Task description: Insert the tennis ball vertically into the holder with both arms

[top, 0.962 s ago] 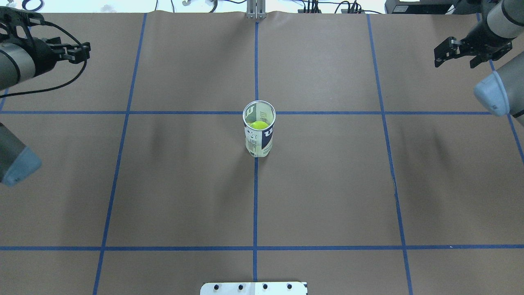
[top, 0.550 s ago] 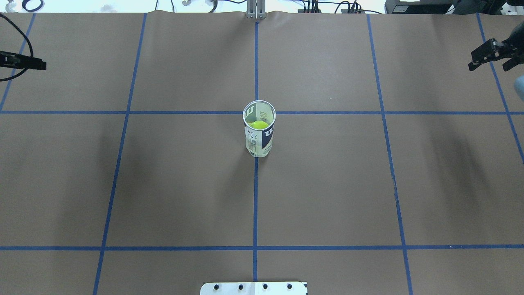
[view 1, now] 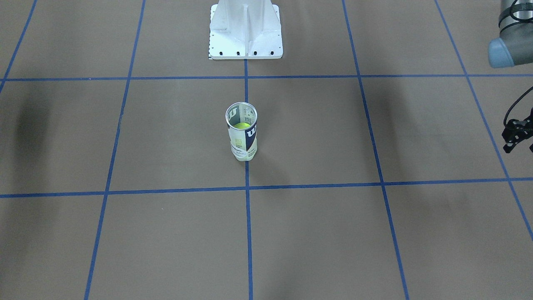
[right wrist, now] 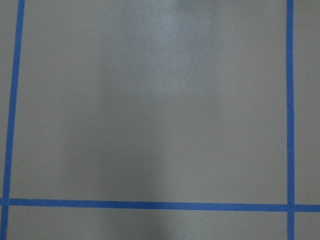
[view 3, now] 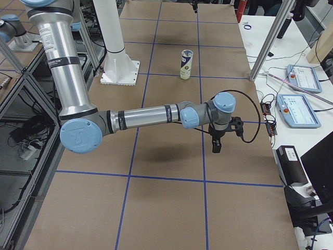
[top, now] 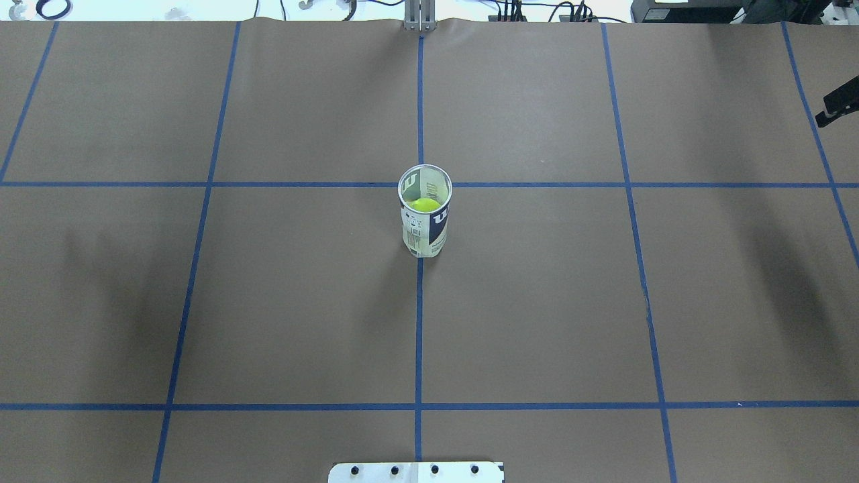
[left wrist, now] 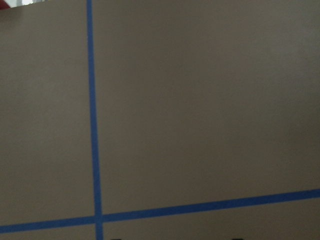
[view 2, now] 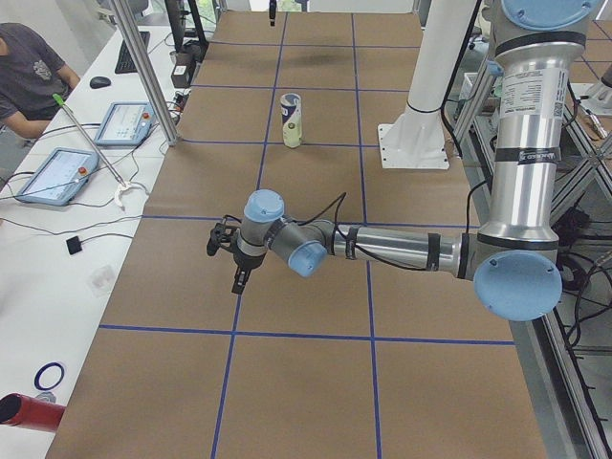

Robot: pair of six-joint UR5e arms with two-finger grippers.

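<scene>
The holder [top: 425,221], a clear can with a navy and white label, stands upright at the table's centre on a blue line. It also shows in the front-facing view [view 1: 242,137]. The yellow-green tennis ball [top: 425,204] sits inside it. Both arms are far out to the sides. My left gripper [view 1: 519,146] is at the front-facing view's right edge with its fingers apart and nothing in it. Only one black tip of my right gripper [top: 835,109] shows at the overhead view's right edge, so I cannot tell whether it is open. Both wrist views show only brown paper and blue tape.
The white pedestal base [view 1: 245,33] stands at the robot's side of the table. Blue tape lines grid the brown paper. Operator tablets [view 2: 57,174] are beside the table in the side views, with a person in the left one.
Both grippers have drawn further outward. The left one has left the overhead view and the right one is nearly out of it. The holder and ball have not moved.
</scene>
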